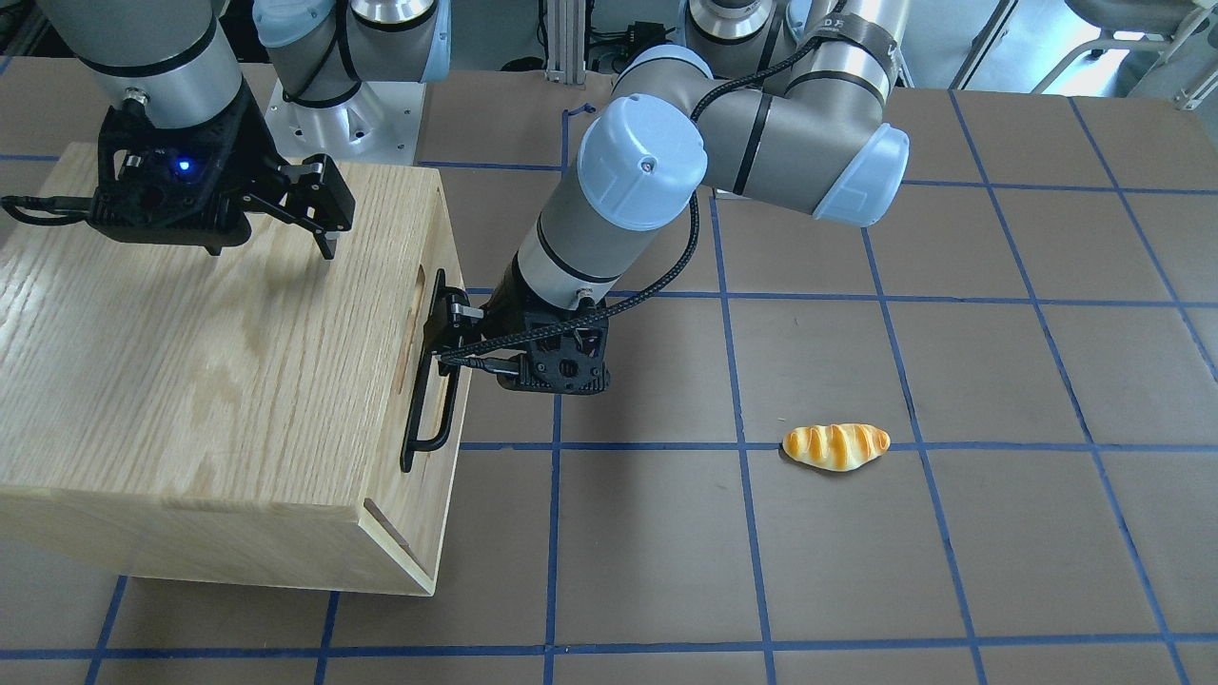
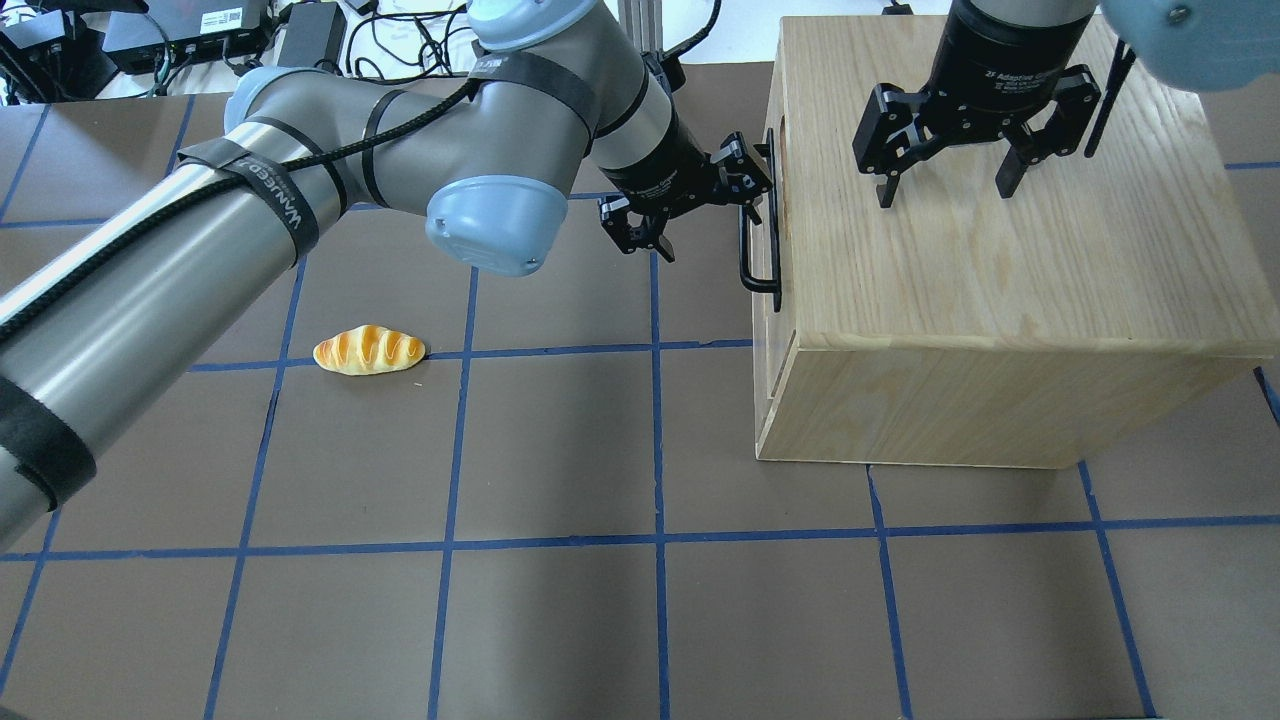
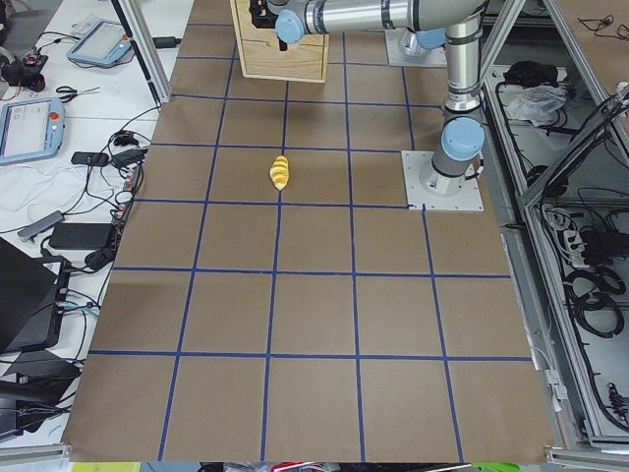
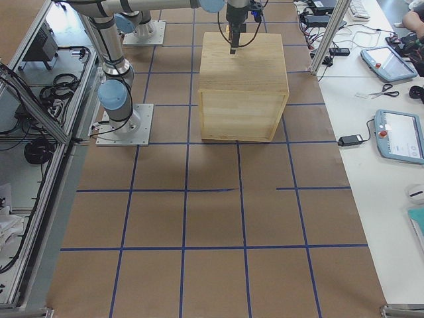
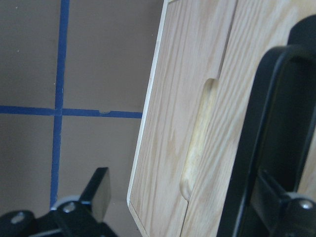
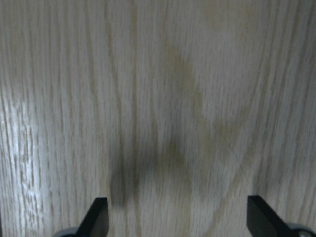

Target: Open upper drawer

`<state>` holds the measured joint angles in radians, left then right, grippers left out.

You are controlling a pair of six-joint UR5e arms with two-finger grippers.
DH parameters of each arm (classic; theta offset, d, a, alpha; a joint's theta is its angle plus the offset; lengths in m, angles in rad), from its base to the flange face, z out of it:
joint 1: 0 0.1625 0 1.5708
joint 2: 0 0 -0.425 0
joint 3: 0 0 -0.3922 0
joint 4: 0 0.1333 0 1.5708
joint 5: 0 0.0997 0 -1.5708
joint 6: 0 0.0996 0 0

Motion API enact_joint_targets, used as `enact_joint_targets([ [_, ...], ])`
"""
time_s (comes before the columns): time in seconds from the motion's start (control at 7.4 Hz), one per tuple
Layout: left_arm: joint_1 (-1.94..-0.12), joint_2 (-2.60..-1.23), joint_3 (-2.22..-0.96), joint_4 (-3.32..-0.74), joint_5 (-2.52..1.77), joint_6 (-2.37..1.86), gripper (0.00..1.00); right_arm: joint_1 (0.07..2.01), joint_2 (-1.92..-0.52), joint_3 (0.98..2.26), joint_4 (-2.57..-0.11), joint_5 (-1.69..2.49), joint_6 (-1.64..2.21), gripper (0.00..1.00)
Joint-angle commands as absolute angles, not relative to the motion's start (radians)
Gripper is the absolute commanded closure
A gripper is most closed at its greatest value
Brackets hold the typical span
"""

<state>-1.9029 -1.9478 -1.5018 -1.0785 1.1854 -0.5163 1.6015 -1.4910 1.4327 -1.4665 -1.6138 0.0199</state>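
The upper drawer (image 5: 249, 54) is the pale-wood front on the oak cabinet's (image 2: 1000, 300) side, with an elongated notch (image 5: 197, 148) in its edge. It looks flush with the cabinet. Its black bar handle (image 2: 758, 275) also shows in the front view (image 1: 425, 419) and the left wrist view (image 5: 252, 148). My left gripper (image 2: 700, 205) is open at the handle's far end. One finger (image 5: 286, 207) is at the bar and the other (image 5: 98, 192) is out over the table. My right gripper (image 2: 945, 190) is open and empty just above the cabinet top (image 6: 158, 98).
A toy bread roll (image 2: 368, 350) lies on the brown table, well away from the cabinet, and also shows in the front view (image 1: 835, 445). Blue tape lines cross the table. The cabinet (image 4: 242, 86) stands near the table's middle.
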Motion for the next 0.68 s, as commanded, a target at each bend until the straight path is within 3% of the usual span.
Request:
enact_joint_targets([
  [0.0,-1.902,-1.941,-1.509,-1.084,1.201,-0.474,0.0,1.601,-1.491,1.433,-1.466,-1.614,0.018,0.0],
  [0.54,-1.901,-1.916,-1.514,-1.141,1.307,-0.387,0.0,1.601,-1.491,1.433,-1.466,-1.614,0.018,0.0],
])
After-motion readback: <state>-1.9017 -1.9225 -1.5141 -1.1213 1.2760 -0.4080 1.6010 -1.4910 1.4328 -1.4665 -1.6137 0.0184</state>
